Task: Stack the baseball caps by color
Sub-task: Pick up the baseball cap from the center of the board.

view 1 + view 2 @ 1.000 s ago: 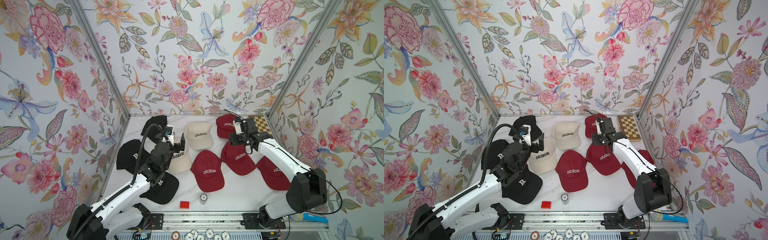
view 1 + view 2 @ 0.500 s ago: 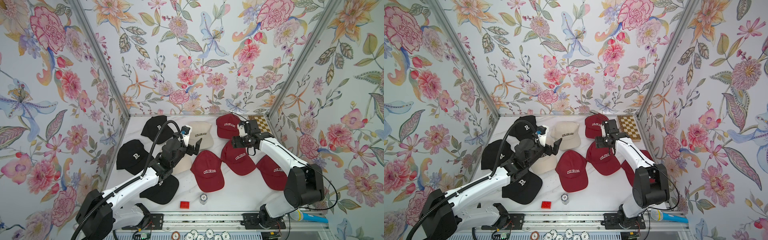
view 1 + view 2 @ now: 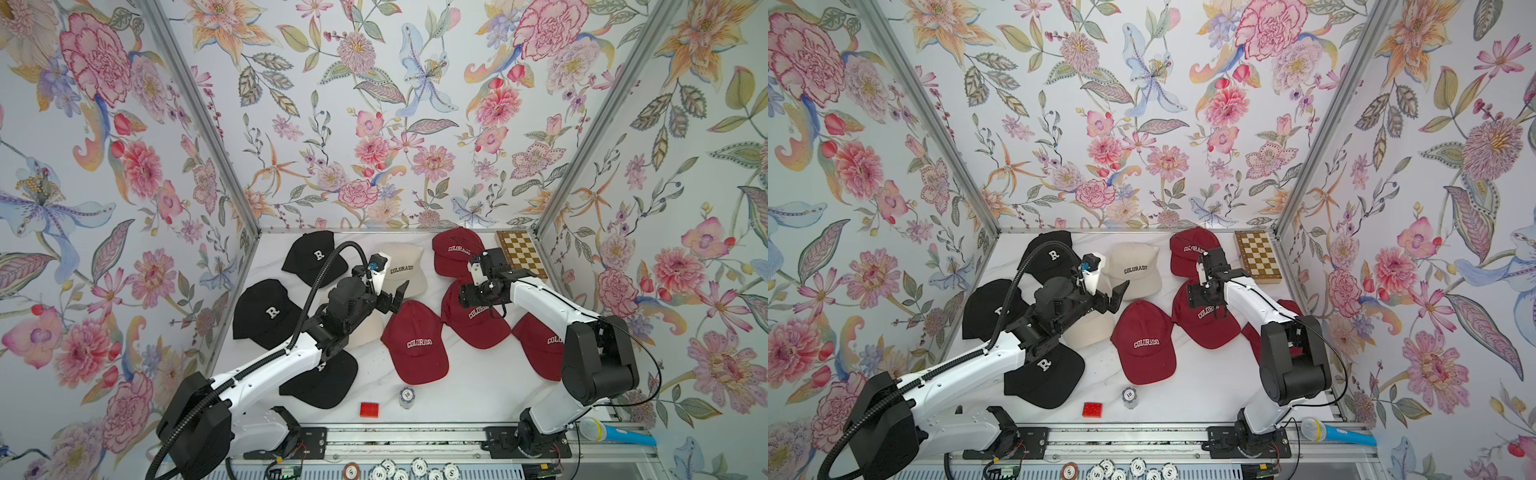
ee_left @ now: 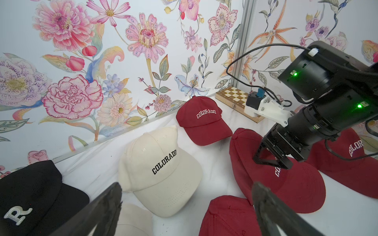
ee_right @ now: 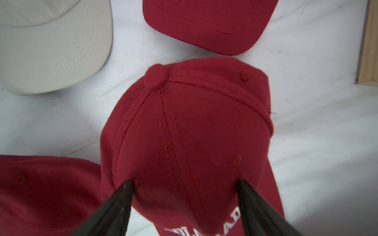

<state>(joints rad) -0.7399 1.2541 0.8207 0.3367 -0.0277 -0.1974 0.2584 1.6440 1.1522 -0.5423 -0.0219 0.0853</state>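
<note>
Three black caps with a white "R" [image 3: 268,311] lie on the left of the table in both top views. One cream cap [image 3: 401,268] sits at the back. A second cream cap [image 3: 365,328] is half hidden under my left arm. Several maroon caps lie on the right. My left gripper [image 3: 395,297] [image 4: 187,188] hangs open and empty between the back cream cap [image 4: 161,163] and a maroon cap [image 3: 415,343]. My right gripper [image 3: 471,291] [image 5: 185,183] is open. Its fingers [image 5: 124,190] straddle the crown of another maroon cap [image 5: 184,132] [image 3: 478,320].
A wooden chessboard [image 3: 521,253] stands in the back right corner, close to the rearmost maroon cap [image 3: 455,249]. A red brick [image 3: 369,409] and a small poker chip stack [image 3: 407,397] sit near the front edge. A blue microphone [image 3: 611,432] lies off the table at the front right.
My left arm swung right, from over the black and cream caps to the gap beside the maroon cap. My right gripper came forward onto the middle maroon cap's crown with wider jaws.
</note>
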